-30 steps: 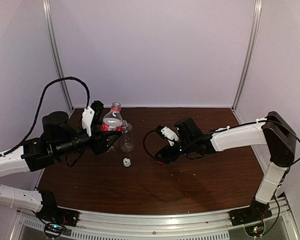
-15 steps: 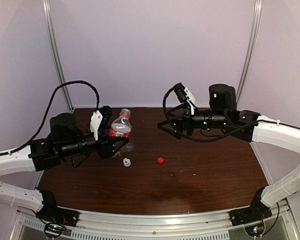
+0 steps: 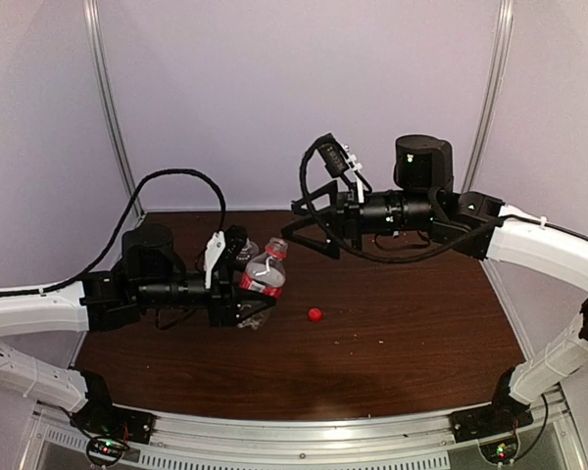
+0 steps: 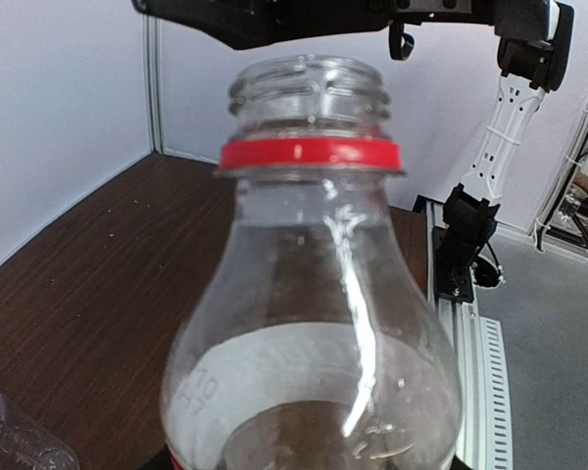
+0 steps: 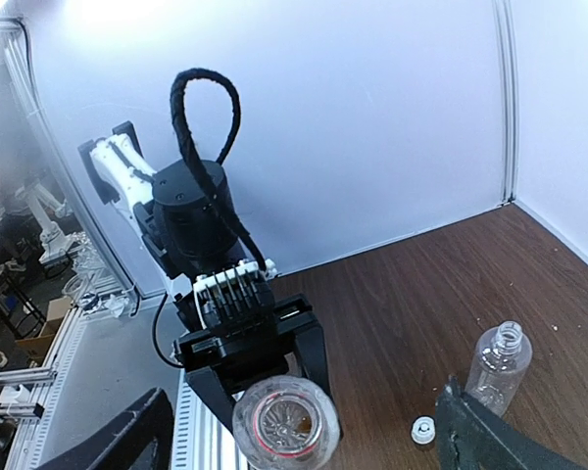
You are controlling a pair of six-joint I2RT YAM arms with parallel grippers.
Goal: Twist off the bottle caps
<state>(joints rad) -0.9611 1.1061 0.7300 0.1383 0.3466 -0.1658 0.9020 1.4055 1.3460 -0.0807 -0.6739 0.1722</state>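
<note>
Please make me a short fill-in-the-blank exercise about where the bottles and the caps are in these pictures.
1. The red cap lies on the ____.
2. The bottle with the red label is held by the robot's ____ arm.
3. The right gripper, its fingers open, holds ____.
4. The small cap beside the plain bottle is ____.
Missing words: table; left; nothing; white.

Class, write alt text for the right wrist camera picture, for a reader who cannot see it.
An uncapped bottle with a red neck ring, seen from above, is gripped by the other arm's black fingers over a dark wooden table. Near it stand a plain open bottle and a white cap; the camera arm's own fingers spread wide at the bottom.
</note>
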